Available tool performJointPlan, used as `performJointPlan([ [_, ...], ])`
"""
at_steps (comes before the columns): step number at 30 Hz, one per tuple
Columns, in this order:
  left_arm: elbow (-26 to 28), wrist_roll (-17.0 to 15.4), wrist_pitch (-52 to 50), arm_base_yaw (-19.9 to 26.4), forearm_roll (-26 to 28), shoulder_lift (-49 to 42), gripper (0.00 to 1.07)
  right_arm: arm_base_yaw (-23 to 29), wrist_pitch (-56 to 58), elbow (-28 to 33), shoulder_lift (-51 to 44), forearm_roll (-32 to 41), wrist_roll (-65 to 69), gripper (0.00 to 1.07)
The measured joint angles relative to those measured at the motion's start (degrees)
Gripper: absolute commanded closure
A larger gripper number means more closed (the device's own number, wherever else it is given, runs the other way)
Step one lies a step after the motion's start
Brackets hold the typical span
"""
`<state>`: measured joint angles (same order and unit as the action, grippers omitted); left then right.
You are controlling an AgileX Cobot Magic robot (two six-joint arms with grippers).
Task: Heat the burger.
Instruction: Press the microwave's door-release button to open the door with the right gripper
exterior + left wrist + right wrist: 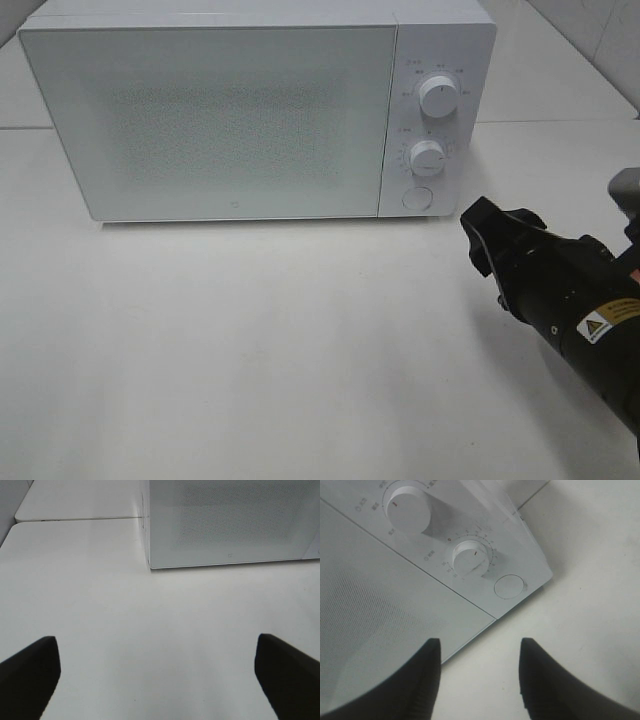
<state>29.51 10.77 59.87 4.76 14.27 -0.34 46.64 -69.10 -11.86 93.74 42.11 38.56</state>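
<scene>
Burger: not in view anywhere. The microwave (210,110) door is shut and its mesh is opaque, so I can't tell if it's inside. The oven sits toward the far edge of the table (250,350).

Risk, my read: the right gripper (480,652) goes low of the lower dial (470,559), presses the round button (509,586) and pops the door. Its jaws are about half apart, empty, touching nothing.

Left gripper (155,645): spread wide, empty.

Robot lab, white tabletop (250,340), microwave (210,110) (closed)
</scene>
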Motion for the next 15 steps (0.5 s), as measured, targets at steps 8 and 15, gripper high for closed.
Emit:
performJointPlan([
  [8, 0.0, 0.0, 0.0, 0.0, 0.0, 0.0, 0.09, 0.0, 0.0, 0.0, 0.0, 0.0, 22.4, 0.87],
  [15, 0.0, 0.0, 0.0, 0.0, 0.0, 0.0, 0.09, 0.0, 0.1, 0.0, 0.0, 0.0, 33.2, 1.05],
])
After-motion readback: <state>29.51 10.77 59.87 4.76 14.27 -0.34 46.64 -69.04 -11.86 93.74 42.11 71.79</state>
